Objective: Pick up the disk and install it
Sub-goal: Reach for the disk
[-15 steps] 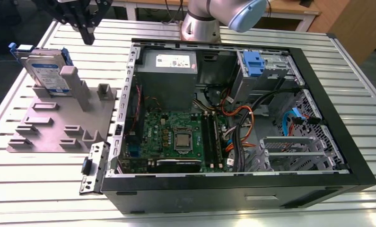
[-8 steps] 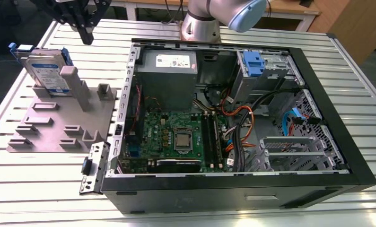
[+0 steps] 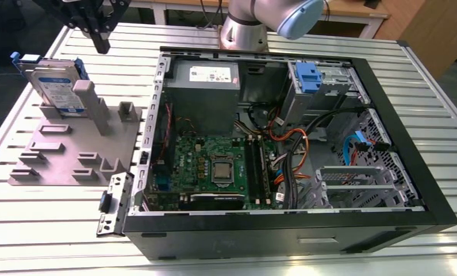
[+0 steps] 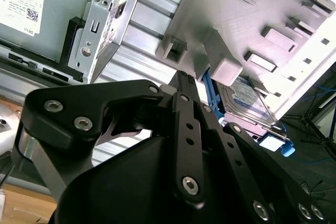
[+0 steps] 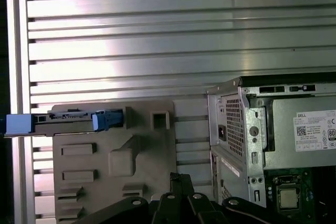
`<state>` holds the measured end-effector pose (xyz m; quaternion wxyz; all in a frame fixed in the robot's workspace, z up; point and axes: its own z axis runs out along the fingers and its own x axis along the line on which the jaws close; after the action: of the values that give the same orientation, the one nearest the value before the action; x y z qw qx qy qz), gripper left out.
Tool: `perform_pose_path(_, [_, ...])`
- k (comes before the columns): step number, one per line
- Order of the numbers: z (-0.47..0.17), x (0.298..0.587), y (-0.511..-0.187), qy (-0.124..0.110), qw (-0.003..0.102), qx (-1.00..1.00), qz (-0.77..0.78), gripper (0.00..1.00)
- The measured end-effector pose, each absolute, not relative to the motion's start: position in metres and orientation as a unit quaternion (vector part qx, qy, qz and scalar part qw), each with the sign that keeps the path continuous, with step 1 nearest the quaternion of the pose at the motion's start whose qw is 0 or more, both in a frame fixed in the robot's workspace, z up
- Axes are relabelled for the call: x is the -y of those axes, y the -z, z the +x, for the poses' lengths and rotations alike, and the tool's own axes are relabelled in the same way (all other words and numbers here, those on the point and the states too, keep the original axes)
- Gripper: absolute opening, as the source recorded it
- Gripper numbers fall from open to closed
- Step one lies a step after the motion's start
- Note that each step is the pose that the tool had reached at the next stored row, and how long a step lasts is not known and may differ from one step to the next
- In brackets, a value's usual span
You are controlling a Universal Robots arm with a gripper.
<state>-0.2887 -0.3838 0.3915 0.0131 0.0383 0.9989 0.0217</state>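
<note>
At the exterior view's left, the disk (image 3: 56, 86) is standing on edge in a slot at the far end of a grey plastic fixture (image 3: 67, 155). It is leaning slightly against an upright post, and its white-and-blue label face is turning toward the rest of the fixture. In the first wrist view the disk (image 5: 68, 120) is showing edge-on, its long thin edge running parallel to the ribs of the surface, with the blue carrier capping both ends. In the second wrist view the disk (image 4: 247, 98) is sitting behind blocky posts.

The black end effector (image 3: 102, 45) is hanging above and just right of the disk, apart from it. Its fingers are pressing together on nothing in both wrist views (image 4: 182, 77) (image 5: 178, 178).

The ribbed aluminium surface (image 3: 29, 230) is carrying everything. Further right, an open black computer case (image 3: 412, 190) is lying on its side, exposing a grey metal power-supply box (image 3: 203, 86), a green motherboard (image 3: 212, 167), tangled cables and a small blue latch (image 3: 308, 77).
</note>
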Motion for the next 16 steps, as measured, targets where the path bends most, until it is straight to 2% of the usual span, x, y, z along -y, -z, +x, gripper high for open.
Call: perform_pose_path(16, [-0.2954,0.3827,-0.3905,-0.022,0.013,-0.999,0.038,0.11])
